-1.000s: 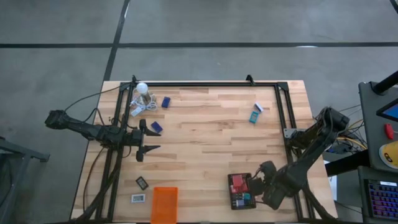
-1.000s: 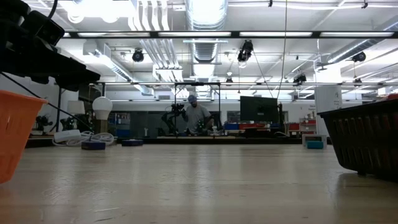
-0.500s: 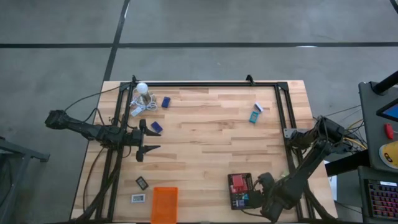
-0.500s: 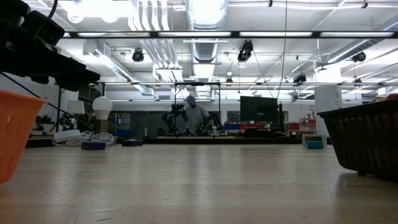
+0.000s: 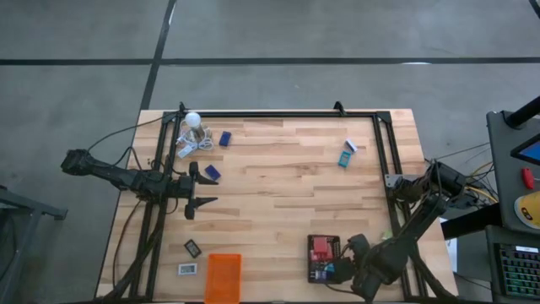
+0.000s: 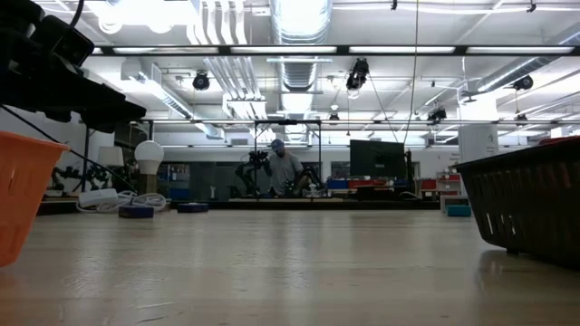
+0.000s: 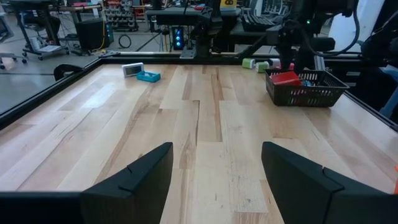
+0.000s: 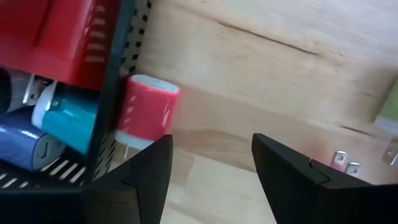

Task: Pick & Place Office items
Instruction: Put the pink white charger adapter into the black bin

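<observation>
Black tray [image 5: 323,258], near right: has slid slightly left beside the right gripper [image 5: 342,269], whose jaws stand spread, empty.
Red office item [image 8: 148,112] lies just outside its wall, possibly dropped; left gripper [image 5: 197,192] waits spread at far left; blue blocks [image 5: 212,171] unsorted.

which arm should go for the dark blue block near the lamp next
The left. The left gripper hangs open close to the dark blue block, empty. The right gripper sits at the black tray at the opposite corner, so it would likely need a long reach.
</observation>
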